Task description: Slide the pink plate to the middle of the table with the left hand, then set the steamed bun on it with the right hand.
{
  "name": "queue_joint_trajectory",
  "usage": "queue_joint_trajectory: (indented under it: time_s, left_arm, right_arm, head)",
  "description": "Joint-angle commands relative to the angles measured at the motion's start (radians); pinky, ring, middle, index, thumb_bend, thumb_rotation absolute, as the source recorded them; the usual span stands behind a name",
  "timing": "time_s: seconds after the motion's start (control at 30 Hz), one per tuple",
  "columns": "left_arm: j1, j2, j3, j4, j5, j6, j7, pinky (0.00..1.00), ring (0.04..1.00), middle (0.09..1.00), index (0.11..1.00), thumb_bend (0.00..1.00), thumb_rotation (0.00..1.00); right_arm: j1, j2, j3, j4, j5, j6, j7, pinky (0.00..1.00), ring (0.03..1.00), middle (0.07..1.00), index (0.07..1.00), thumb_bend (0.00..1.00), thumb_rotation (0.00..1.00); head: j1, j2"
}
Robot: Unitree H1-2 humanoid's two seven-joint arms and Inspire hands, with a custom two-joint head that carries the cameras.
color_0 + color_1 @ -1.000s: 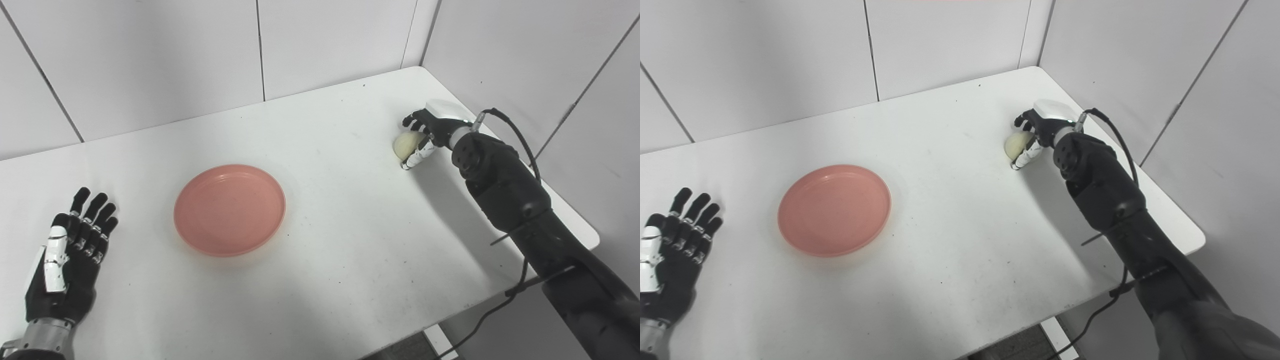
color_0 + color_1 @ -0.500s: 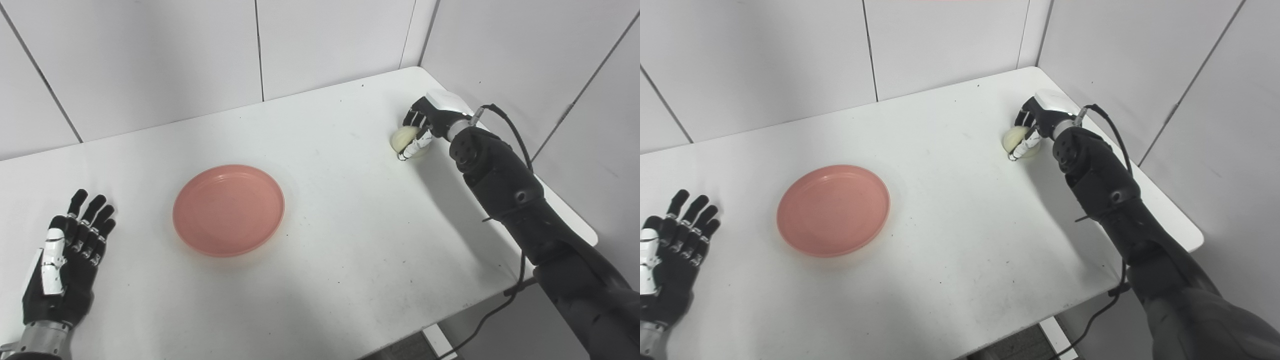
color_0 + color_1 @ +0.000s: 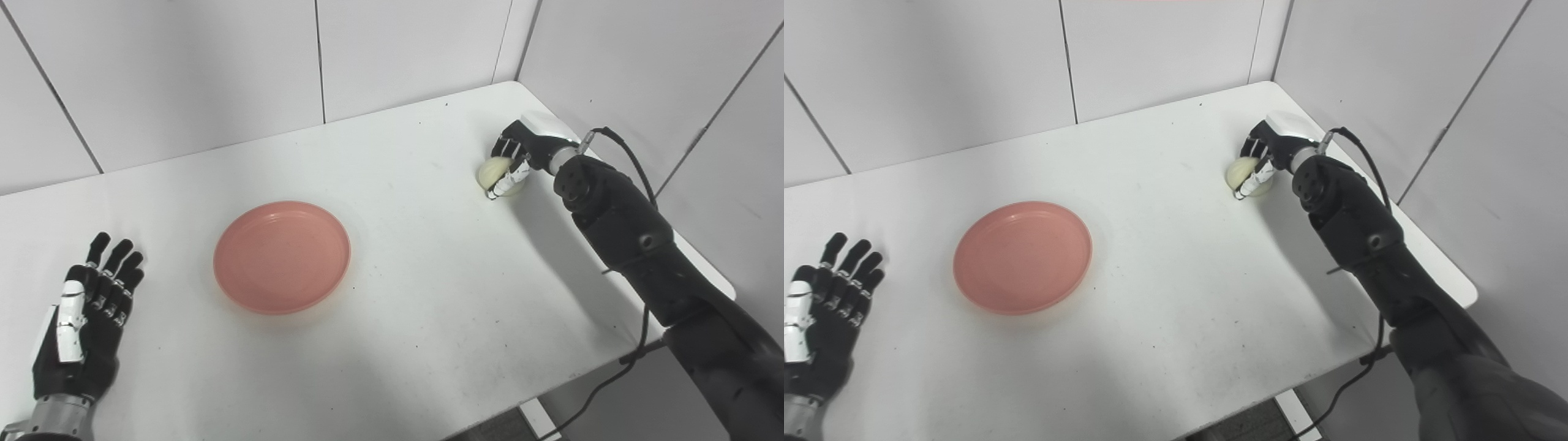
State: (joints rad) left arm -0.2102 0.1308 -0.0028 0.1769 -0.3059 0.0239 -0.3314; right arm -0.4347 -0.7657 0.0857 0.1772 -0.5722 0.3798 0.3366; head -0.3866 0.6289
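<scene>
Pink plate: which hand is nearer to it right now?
Left. The left hand lies open on the table just left of the pink plate, not touching it. The right hand is far off at the table's right end, wrapped around the steamed bun.

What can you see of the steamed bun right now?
The pale cream, smooth, rounded steamed bun sits on the white table near its far right edge, well away from the pink round plate. The right hand is wrapped over it from the right, fingers closed around it; only its left side shows.
</scene>
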Motion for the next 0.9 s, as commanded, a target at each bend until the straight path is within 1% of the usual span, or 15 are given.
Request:
queue_joint_trajectory:
  time_s: [0.0, 0.03, 0.13, 0.2, 0.23, 0.27, 0.3, 0.4, 0.43, 0.47, 0.5, 0.6, 0.77, 0.8, 0.87]
  left_arm:
    - [0.056, -0.014, -0.03, 0.01, 0.038, 0.081, 0.025, 0.99, 0.962, 0.96, 0.979, 0.51, 1.0]
    - [0.06, -0.018, -0.035, 0.003, 0.045, 0.085, 0.032, 0.99, 0.962, 0.959, 0.978, 0.51, 1.0]
    - [0.071, -0.034, -0.054, -0.01, 0.068, 0.087, 0.052, 1.0, 0.965, 0.965, 0.982, 0.5, 1.0]
    - [0.075, -0.047, -0.06, -0.017, 0.075, 0.095, 0.064, 1.0, 0.967, 0.969, 0.982, 0.49, 1.0]
    - [0.077, -0.056, -0.066, -0.023, 0.081, 0.099, 0.07, 1.0, 0.969, 0.971, 0.98, 0.49, 1.0]
    - [0.079, -0.061, -0.07, -0.027, 0.085, 0.1, 0.074, 1.0, 0.972, 0.973, 0.978, 0.48, 1.0]
    - [0.08, -0.068, -0.077, -0.029, 0.091, 0.1, 0.078, 1.0, 0.973, 0.974, 0.978, 0.48, 1.0]
    - [0.083, -0.085, -0.094, -0.03, 0.111, 0.104, 0.094, 1.0, 0.972, 0.976, 0.982, 0.48, 1.0]
    - [0.083, -0.089, -0.098, -0.03, 0.117, 0.105, 0.099, 1.0, 0.971, 0.974, 0.982, 0.47, 1.0]
    - [0.081, -0.094, -0.104, -0.021, 0.124, 0.099, 0.101, 1.0, 0.971, 0.974, 0.982, 0.47, 1.0]
    - [0.08, -0.096, -0.107, -0.014, 0.129, 0.094, 0.103, 1.0, 0.972, 0.976, 0.984, 0.47, 1.0]
    - [0.073, -0.107, -0.115, -0.001, 0.146, 0.086, 0.108, 1.0, 0.977, 0.98, 0.987, 0.47, 1.0]
    - [0.061, -0.126, -0.12, 0.025, 0.155, 0.074, 0.108, 1.0, 0.979, 0.986, 0.991, 0.48, 1.0]
    - [0.059, -0.129, -0.12, 0.031, 0.156, 0.071, 0.109, 1.0, 0.98, 0.985, 0.988, 0.48, 1.0]
    - [0.054, -0.135, -0.12, 0.044, 0.157, 0.064, 0.108, 1.0, 0.983, 0.987, 0.987, 0.48, 1.0]
  right_arm:
    - [-0.046, -0.06, -0.011, -0.076, -0.016, 0.036, 0.024, 0.48, 0.516, 0.547, 0.49, 0.5, 0.12]
    - [-0.045, -0.065, -0.011, -0.097, -0.019, 0.046, 0.035, 0.48, 0.514, 0.546, 0.49, 0.5, 0.12]
    - [-0.053, -0.073, -0.006, -0.193, -0.047, 0.077, 0.08, 0.45, 0.497, 0.542, 0.491, 0.5, 0.12]
    - [-0.063, -0.072, -0.008, -0.223, -0.062, 0.088, 0.115, 0.45, 0.502, 0.55, 0.491, 0.5, 0.12]
    - [-0.073, -0.074, 0.0, -0.245, -0.062, 0.086, 0.129, 0.45, 0.504, 0.55, 0.491, 0.5, 0.12]
    - [-0.08, -0.074, 0.005, -0.26, -0.061, 0.083, 0.137, 0.45, 0.503, 0.547, 0.491, 0.5, 0.12]
    - [-0.087, -0.07, 0.007, -0.28, -0.057, 0.08, 0.143, 0.45, 0.502, 0.542, 0.49, 0.5, 0.12]
    - [-0.102, -0.052, 0.011, -0.322, -0.05, 0.075, 0.155, 0.44, 0.493, 0.532, 0.49, 0.5, 0.12]
    - [-0.107, -0.05, 0.015, -0.332, -0.049, 0.069, 0.158, 0.43, 0.483, 0.525, 0.489, 0.5, 0.12]
    - [-0.116, -0.043, 0.023, -0.342, -0.048, 0.063, 0.164, 0.43, 0.483, 0.524, 0.489, 0.5, 0.12]
    - [-0.122, -0.038, 0.029, -0.348, -0.047, 0.059, 0.168, 0.42, 0.485, 0.528, 0.489, 0.5, 0.12]
    - [-0.147, -0.013, 0.054, -0.36, -0.055, 0.062, 0.175, 0.42, 0.49, 0.534, 0.489, 0.5, 0.12]
    - [-0.186, 0.021, 0.093, -0.347, -0.044, 0.034, 0.189, 0.4, 0.472, 0.523, 0.49, 0.5, 0.12]
    - [-0.191, 0.029, 0.096, -0.344, -0.038, 0.029, 0.189, 0.41, 0.483, 0.538, 0.49, 0.5, 0.12]
    - [-0.202, 0.045, 0.11, -0.349, -0.041, 0.032, 0.194, 0.41, 0.477, 0.537, 0.49, 0.5, 0.12]
  head:
    - [0.02, -0.001]
    - [0.024, -0.001]
    - [0.073, 0.0]
    - [0.102, 0.001]
    - [0.132, 0.002]
    - [0.132, 0.002]
    - [0.16, 0.002]
    - [0.212, 0.003]
    - [0.216, 0.004]
    - [0.241, 0.003]
    - [0.241, 0.003]
    - [0.278, 0.006]
    - [0.324, 0.009]
    - [0.327, 0.009]
    - [0.343, 0.01]
